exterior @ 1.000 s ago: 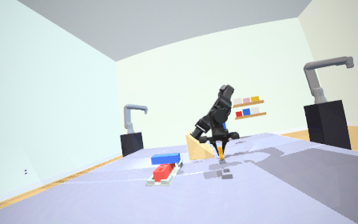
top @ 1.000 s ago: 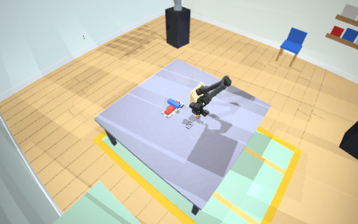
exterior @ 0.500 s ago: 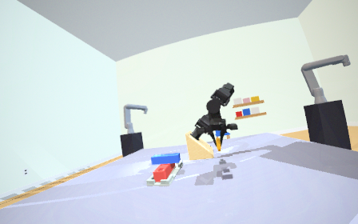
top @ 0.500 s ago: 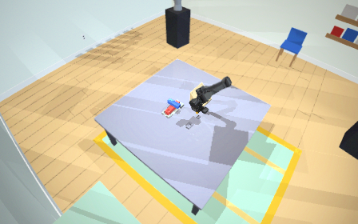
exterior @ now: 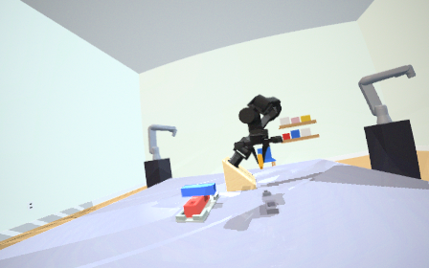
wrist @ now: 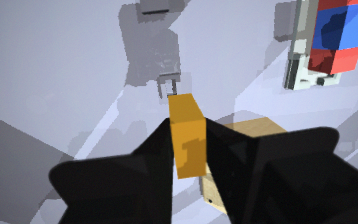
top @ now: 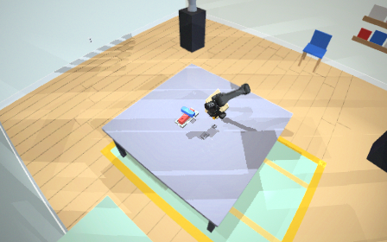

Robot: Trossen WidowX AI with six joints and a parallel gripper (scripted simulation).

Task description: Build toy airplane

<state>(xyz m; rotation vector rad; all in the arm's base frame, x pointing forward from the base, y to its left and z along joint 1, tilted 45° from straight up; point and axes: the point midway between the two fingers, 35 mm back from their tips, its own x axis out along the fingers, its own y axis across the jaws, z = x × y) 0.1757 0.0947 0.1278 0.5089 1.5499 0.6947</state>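
I have the jaws clenched on the orange tail fin (wrist: 187, 135), lifted off the desk (top: 181, 173) so its tab can drop into the red fuselage (exterior: 196, 206).

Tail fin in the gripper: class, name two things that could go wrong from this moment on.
1. The orange tail fin hangs above the table in the gripper, gripped on its upper part; it could tilt or slip before reaching its socket.
2. The blue wing already sits across the red fuselage in the jig, so the descending gripper might knock it while seating the fin nearby.
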